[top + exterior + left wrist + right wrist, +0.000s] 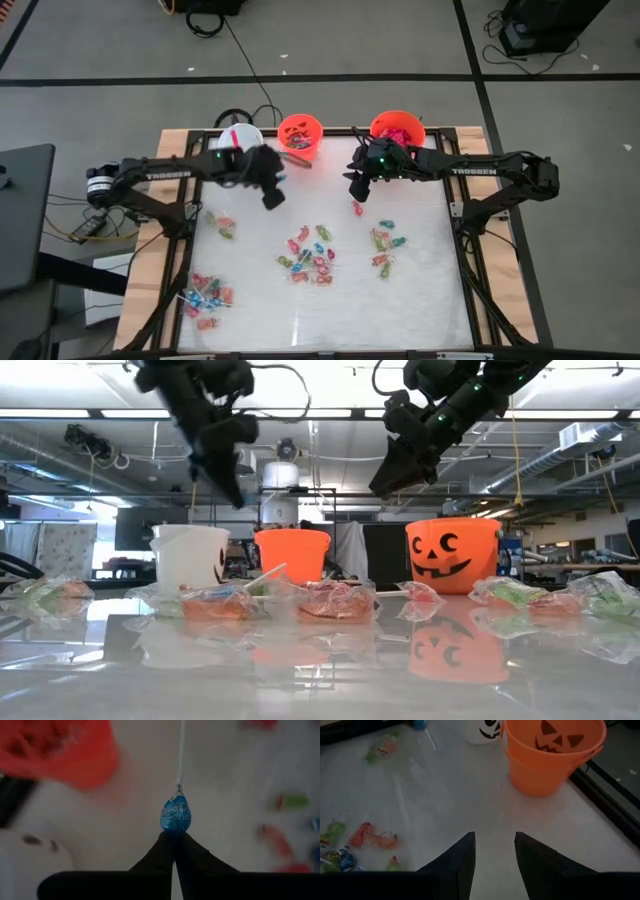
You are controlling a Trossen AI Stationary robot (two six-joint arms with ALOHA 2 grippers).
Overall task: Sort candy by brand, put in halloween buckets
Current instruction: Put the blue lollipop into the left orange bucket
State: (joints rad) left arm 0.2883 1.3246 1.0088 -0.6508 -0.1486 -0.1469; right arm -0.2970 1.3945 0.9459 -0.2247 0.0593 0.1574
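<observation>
Three round plastic buckets line the pale surface's [430, 300] far edge: white [238, 137], small orange [300, 133], larger orange [398, 129]. Bare room lies just in front of them. Left gripper [173, 837], raised near the white bucket, pinches a blue-wrapped lollipop [175, 813]. Right gripper [494, 845] hovers released. Four loose clusters of wrapped candy [310, 255] lie nearer.

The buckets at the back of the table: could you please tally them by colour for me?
White bucket: 1
Orange buckets, the middle one and the one on the right: 2
Total: 3
</observation>
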